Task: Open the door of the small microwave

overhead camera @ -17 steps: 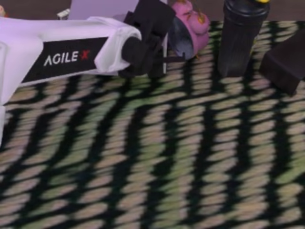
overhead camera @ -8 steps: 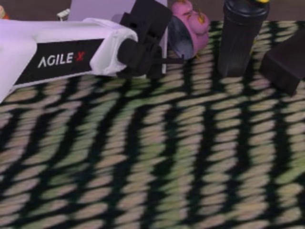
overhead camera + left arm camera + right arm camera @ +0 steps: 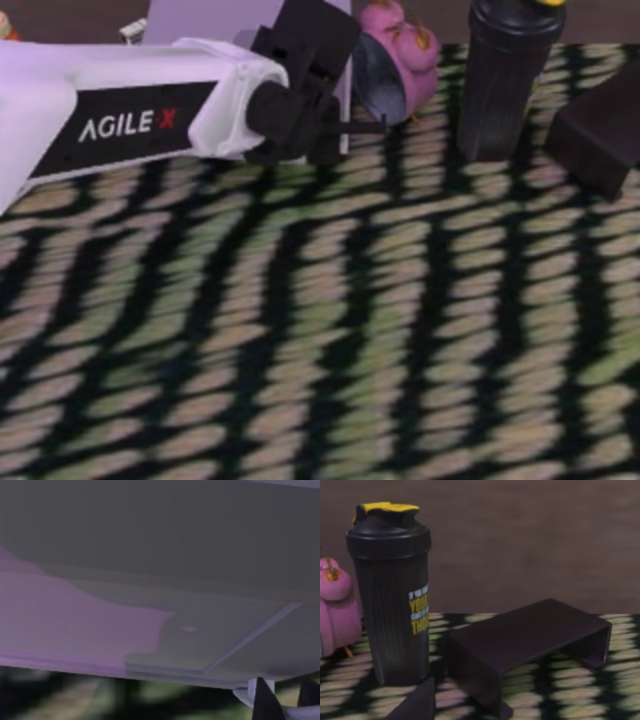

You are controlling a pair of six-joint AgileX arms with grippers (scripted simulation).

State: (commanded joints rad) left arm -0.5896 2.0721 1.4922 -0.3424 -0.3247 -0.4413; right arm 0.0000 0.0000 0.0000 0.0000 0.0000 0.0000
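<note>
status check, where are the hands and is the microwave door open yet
Left hand at the small pale lavender-white microwave, against the edge of its pale door; grip unclear. Right hand out of view. Pink round alarm clock close beside the door.

The far edge of the table (image 3: 330, 330) is crowded; everything nearer is open patterned cloth, from 3 o'clock round through 6 to 9, where a gripper passes freely. At 11 o'clock my left arm (image 3: 130, 110) lies across the small microwave (image 3: 215, 18), its left gripper (image 3: 335, 125) hard against the door (image 3: 165, 555), closing that corner. Just beside it at 12 o'clock the pink alarm clock (image 3: 400, 55) leaves almost no gap. At 1 o'clock the black shaker bottle (image 3: 505, 75) stands upright, with a narrow lane between it and the clock. At 2 o'clock the dark stand (image 3: 600, 130) sits near the bottle, open underneath.
</note>
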